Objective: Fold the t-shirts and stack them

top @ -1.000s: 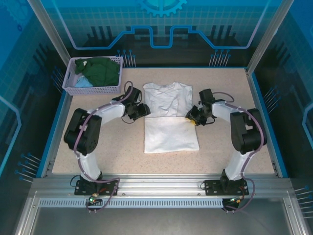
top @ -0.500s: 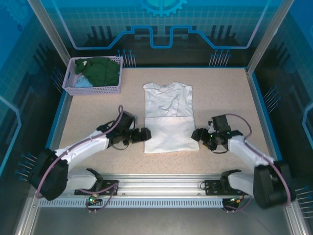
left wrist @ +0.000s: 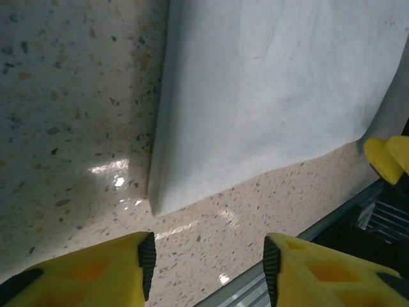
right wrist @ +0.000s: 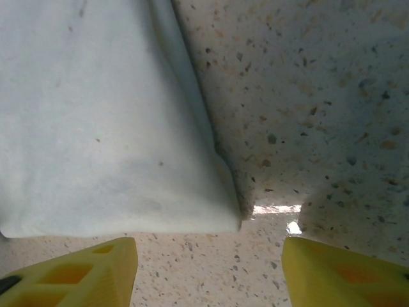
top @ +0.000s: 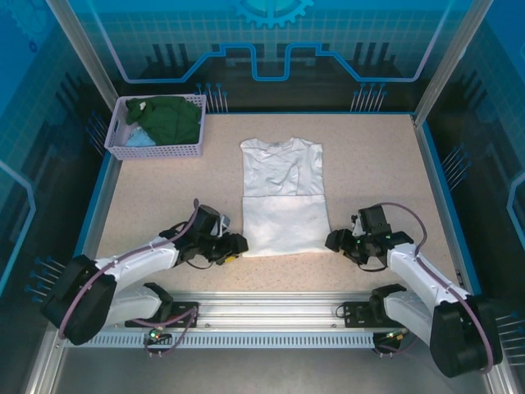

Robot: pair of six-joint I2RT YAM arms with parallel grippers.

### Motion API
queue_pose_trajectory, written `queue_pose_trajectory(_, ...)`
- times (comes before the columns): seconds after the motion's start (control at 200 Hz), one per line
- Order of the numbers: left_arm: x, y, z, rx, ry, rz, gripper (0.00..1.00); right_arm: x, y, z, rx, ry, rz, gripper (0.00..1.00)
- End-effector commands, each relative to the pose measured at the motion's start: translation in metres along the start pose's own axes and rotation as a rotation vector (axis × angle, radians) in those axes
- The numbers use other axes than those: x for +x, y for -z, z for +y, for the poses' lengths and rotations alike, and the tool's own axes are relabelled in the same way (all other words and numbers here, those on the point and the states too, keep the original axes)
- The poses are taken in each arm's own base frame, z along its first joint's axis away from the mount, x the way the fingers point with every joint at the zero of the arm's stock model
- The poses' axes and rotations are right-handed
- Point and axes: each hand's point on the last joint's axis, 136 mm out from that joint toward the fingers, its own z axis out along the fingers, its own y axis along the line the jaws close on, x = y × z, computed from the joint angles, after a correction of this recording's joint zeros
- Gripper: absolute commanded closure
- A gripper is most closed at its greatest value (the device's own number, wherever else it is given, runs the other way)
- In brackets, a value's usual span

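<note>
At the near left corner of the white shirt (top: 283,197), the left gripper (top: 235,244) stands with its jaws apart and empty, and the corner is just beside it, toward the middle. The shirt lies mid-table, with its long axis running away from the arms. At its near right corner the right gripper (top: 335,240) stands equally near, jaws also apart, holding nothing.
</note>
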Motion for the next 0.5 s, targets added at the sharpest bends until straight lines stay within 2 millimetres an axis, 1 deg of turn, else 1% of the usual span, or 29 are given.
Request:
queue_pose_trajectory(0.0,0.004,-0.008,0.002,0.014,0.050,0.038,0.53,0.005,-0.001,0.004,0.000,0.049,0.038,0.40)
queue_pose_trajectory(0.07,0.006,-0.012,0.006,0.005,0.070,0.044,0.58,0.006,-0.003,0.004,0.010,0.056,0.046,0.42)
queue_pose_trajectory(0.155,0.005,-0.016,0.012,-0.021,0.086,0.045,0.59,0.006,-0.005,0.005,0.014,0.060,0.057,0.46)
queue_pose_trajectory(0.245,0.005,-0.019,0.012,-0.031,0.086,0.047,0.61,0.005,-0.007,0.008,0.014,0.069,0.063,0.52)
queue_pose_trajectory(0.31,0.003,-0.020,0.013,-0.045,0.083,0.038,0.63,0.002,-0.008,0.011,0.014,0.074,0.061,0.56)
queue_pose_trajectory(0.355,0.001,-0.021,0.015,-0.057,0.082,0.029,0.65,0.000,-0.009,0.010,0.024,0.073,0.061,0.61)
queue_pose_trajectory(0.39,0.000,-0.021,0.016,-0.062,0.081,0.020,0.66,-0.001,-0.009,0.010,0.030,0.074,0.057,0.63)
queue_pose_trajectory(0.495,-0.004,-0.023,0.019,-0.081,0.078,0.001,0.70,-0.003,-0.012,0.011,0.038,0.073,0.060,0.65)
